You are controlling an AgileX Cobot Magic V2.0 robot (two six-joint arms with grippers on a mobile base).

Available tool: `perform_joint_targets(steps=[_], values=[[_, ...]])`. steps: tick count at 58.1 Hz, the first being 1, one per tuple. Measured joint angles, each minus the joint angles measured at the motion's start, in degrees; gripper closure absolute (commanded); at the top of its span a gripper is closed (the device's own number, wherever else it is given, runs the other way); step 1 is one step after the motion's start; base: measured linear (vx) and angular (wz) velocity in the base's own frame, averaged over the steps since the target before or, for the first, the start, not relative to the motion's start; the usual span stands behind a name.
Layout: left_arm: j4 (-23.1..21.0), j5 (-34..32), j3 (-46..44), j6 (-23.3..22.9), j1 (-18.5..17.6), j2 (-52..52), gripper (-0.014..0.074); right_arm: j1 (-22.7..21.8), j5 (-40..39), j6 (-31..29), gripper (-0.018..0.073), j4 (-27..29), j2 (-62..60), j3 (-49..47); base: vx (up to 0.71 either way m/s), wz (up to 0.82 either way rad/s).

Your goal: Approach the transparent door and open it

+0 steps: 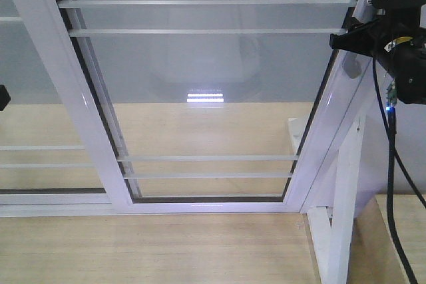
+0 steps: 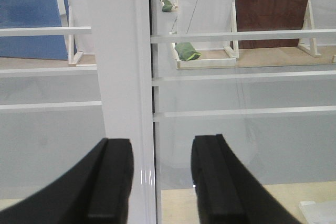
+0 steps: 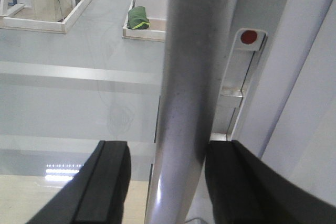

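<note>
Right claw (image 3: pixel 168 149) stands open around the grey handle (image 3: pixel 189 77) of the door (image 1: pixel 200 84), not clamped; left claw (image 2: pixel 160 142) gapes empty, a white post (image 2: pixel 123 77) straight ahead of it.

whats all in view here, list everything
transparent door: one, clear glass in a white frame, centre of the front view
cross bars: several, white, across the glass
handle: one, grey bar, close up in the right wrist view
latch: one, white with a red dot, beside the handle
side panel: one, white-framed glass, left of the door
stand: one, white, right of the door
floor: light wood
green bundles: two, in white trays beyond the glass
left gripper: black, open, facing a white frame post
right gripper: black, open, fingers either side of the handle
</note>
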Motion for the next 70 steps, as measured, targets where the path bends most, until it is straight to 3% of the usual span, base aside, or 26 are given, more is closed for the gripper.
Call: perform_joint_targets(steps=[22,44,57,70], values=[[0.0,1.5,0.0,0.0,0.0,0.0,0.0187,-0.2,-1.5,0.7,0.0254,-0.1,1.6,-0.8,0.0,0.0],[0.0,2.6,0.0,0.0,0.0,0.0,0.0187,-0.5,-1.4,12.5,0.0253,-10.1,1.6,-0.9,0.0,0.0],[0.0,2.6,0.0,0.0,0.0,0.0,0.0187,-0.4,-1.9,16.3,0.0253,-14.3,1.7,-0.9,0.0,0.0],[0.0,2.6,0.0,0.0,0.0,0.0,0.0187,1.3,-2.2,17.1,0.0253,-14.9,1.7,-0.9,0.0,0.0]])
